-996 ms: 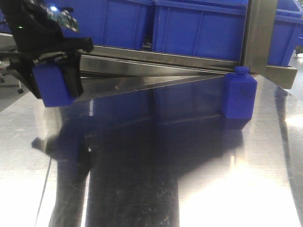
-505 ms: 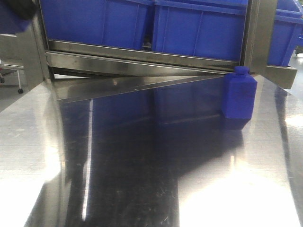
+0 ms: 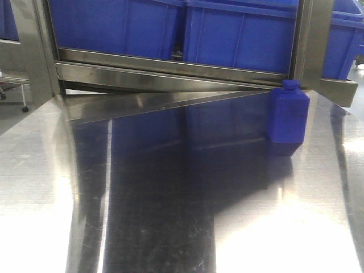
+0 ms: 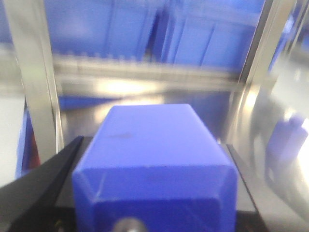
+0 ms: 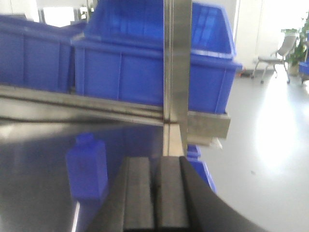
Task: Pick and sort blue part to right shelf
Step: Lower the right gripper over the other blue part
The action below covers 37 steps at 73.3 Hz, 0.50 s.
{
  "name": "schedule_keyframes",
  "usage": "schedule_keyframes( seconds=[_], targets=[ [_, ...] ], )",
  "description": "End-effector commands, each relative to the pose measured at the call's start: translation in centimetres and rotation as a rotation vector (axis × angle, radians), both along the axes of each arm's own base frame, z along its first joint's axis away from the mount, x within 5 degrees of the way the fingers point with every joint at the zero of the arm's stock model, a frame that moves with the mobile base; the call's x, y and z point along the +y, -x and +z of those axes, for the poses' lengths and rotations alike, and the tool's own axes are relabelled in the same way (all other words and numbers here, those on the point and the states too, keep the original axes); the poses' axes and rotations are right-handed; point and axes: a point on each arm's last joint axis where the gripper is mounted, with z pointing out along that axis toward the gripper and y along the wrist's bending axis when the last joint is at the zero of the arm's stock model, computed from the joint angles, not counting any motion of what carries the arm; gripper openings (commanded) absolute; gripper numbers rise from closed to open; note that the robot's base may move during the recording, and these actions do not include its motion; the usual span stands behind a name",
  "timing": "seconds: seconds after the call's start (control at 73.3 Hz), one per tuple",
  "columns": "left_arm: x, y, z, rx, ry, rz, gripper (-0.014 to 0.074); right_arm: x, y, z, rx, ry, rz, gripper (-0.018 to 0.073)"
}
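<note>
One blue part [image 4: 149,135], a blocky piece, fills the left wrist view, and my left gripper [image 4: 152,166] is shut on it, a black finger [image 4: 53,169] on each side. It is held in the air in front of the right shelf [image 4: 145,72], which looks blurred there. A second blue part [image 3: 288,116], bottle-shaped with a small cap, stands upright on the steel table [image 3: 170,199] by the shelf's front rail [image 3: 170,79]. My right gripper [image 5: 155,164] is shut with nothing in it, just right of that standing blue part [image 5: 88,166]. Neither gripper appears in the front view.
Large blue bins [image 3: 239,34] sit in the rack above the rail. An upright steel post [image 3: 310,40] stands close behind the standing part. The table's right edge [image 5: 166,140] lies under my right gripper, with open floor and a chair [image 5: 277,55] beyond.
My left gripper, holding the blue part at the left of the front view, has risen out of that view. The standing part has not moved.
</note>
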Motion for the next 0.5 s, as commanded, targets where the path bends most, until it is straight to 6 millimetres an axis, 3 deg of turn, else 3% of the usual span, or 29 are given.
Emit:
schedule_keyframes(
  seconds=[0.0, 0.096, 0.259, 0.368, 0.491],
  targets=[
    [0.6, 1.4, 1.5, -0.179, 0.067, 0.004, 0.0321, -0.1, 1.1, 4.0, -0.169, -0.004, -0.01, 0.006],
    [1.0, 2.5, 1.5, -0.222, 0.083, 0.004, 0.0321, 0.0, 1.3, 6.8, -0.141, -0.002, -0.001, 0.006],
    [1.0, 2.7, 1.4, -0.228, 0.085, 0.004, 0.0321, 0.2, 0.1, 11.1, -0.065, 0.001, 0.03, 0.0075],
    [1.1, 2.7, 1.4, -0.229, 0.086, 0.004, 0.0321, 0.6, -1.4, 14.1, -0.008, 0.004, 0.077, 0.0216],
    [1.1, 2.7, 1.4, -0.229, 0.086, 0.004, 0.0321, 1.4, -3.8, 16.5, 0.094, 0.014, 0.145, 0.0475]
  ],
)
